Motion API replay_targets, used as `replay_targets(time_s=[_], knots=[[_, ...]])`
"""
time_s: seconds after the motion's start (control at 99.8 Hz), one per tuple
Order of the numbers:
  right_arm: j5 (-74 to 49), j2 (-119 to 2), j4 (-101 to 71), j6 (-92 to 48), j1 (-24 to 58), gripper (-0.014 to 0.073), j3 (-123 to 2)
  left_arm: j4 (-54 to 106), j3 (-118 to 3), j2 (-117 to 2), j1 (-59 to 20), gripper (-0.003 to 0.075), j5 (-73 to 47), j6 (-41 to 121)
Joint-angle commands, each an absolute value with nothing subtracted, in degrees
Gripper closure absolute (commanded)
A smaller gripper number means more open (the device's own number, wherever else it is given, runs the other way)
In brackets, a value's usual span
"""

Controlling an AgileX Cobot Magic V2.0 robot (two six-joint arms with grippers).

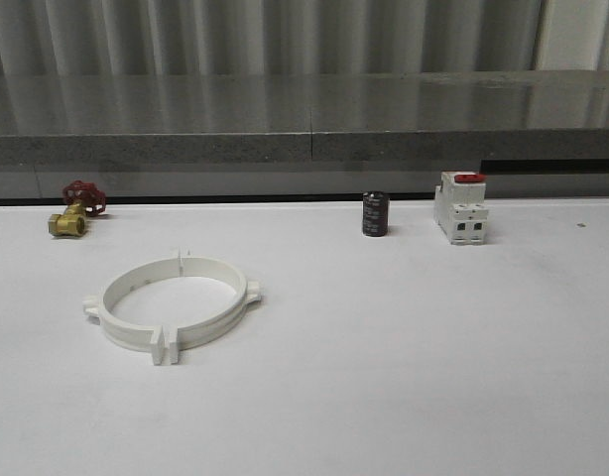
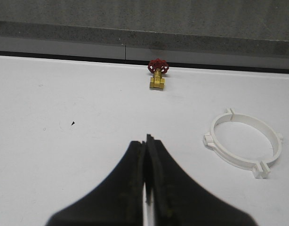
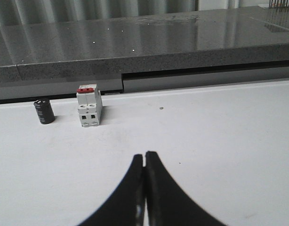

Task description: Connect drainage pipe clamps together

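The two white drainage pipe clamps lie flat on the white table, left of centre, their end tabs meeting so the halves form one wide ring. In the left wrist view the same drainage pipe clamps lie off to one side of my left gripper, well apart from it. That gripper is shut with nothing between its black fingers. My right gripper is shut too, empty, over bare table far from the ring.
A brass valve with a red handle sits at the back left. A small black cylinder and a white breaker with a red switch stand at the back right. A grey stone ledge runs behind the table.
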State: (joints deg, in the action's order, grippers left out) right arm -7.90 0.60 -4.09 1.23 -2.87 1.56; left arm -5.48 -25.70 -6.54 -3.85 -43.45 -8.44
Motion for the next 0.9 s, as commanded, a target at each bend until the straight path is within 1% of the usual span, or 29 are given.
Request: replay_targets(time_s=[0.0,0.802,0.892], knots=[[-3.59,1.71,-4.33,0.74,-3.17,0.0660,0.62,-5.59,-27.25,-7.16,-3.69,0.0741,-39.38,-8.50],[-3.59,1.71,-4.33,0.74,-3.17,0.0660,0.62,-6.73,-27.00,-7.16,-3.69,0.0741,-39.50,-8.50],[-3.59,1.71,-4.33,0.74,-3.17,0.0660,0.62,-7.76,-25.32,-7.05,-3.69,0.0741,-36.39,-8.50]])
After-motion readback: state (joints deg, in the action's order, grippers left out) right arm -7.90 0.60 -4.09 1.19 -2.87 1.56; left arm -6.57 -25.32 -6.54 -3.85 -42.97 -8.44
